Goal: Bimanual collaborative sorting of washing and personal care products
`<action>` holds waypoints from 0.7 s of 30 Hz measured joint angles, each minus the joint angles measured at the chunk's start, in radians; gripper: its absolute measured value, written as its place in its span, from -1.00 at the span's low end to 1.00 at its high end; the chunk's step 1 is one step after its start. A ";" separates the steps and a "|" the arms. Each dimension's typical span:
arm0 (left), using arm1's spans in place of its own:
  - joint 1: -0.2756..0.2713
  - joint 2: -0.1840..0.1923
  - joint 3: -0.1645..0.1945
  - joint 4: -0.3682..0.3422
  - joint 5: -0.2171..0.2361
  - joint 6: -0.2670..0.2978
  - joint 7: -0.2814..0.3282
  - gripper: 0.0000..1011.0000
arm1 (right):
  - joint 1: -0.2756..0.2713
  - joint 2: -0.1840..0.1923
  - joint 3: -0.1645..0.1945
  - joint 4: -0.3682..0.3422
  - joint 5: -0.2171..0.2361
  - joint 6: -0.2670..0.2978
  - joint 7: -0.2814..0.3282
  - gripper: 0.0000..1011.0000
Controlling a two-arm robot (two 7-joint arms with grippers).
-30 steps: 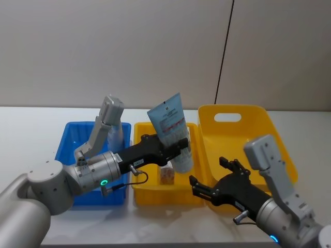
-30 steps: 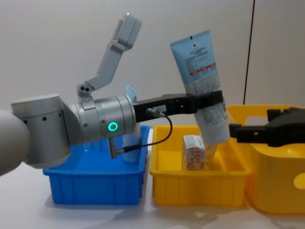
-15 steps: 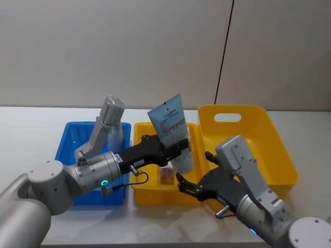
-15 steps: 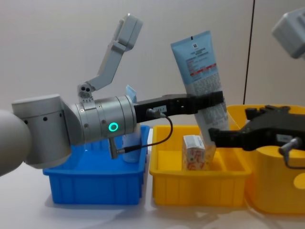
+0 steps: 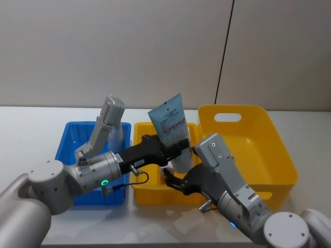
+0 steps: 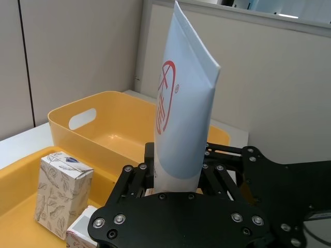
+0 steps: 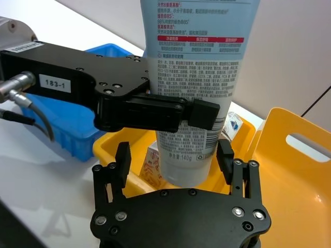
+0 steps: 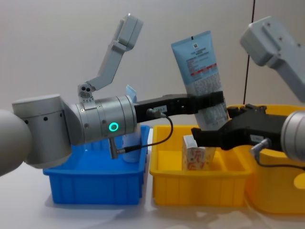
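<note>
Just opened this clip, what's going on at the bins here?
The left gripper holds a tall pale blue tube, slightly tilted, above the middle yellow bin. The right gripper is open, its fingers on either side of the tube's lower end, not yet closed on it; it looks like a handover. Small cartons sit in the yellow bin below, and another tube stands in the blue bin.
</note>
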 joint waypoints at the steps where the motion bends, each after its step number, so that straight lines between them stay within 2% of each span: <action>1: 0.000 0.000 0.000 0.000 0.000 0.000 0.000 -0.31 | 0.001 -0.002 -0.001 0.003 -0.003 0.000 -0.003 0.98; 21: 0.000 0.000 0.000 0.000 0.000 0.000 0.000 -0.31 | 0.049 -0.074 -0.003 0.091 -0.051 0.009 -0.053 0.98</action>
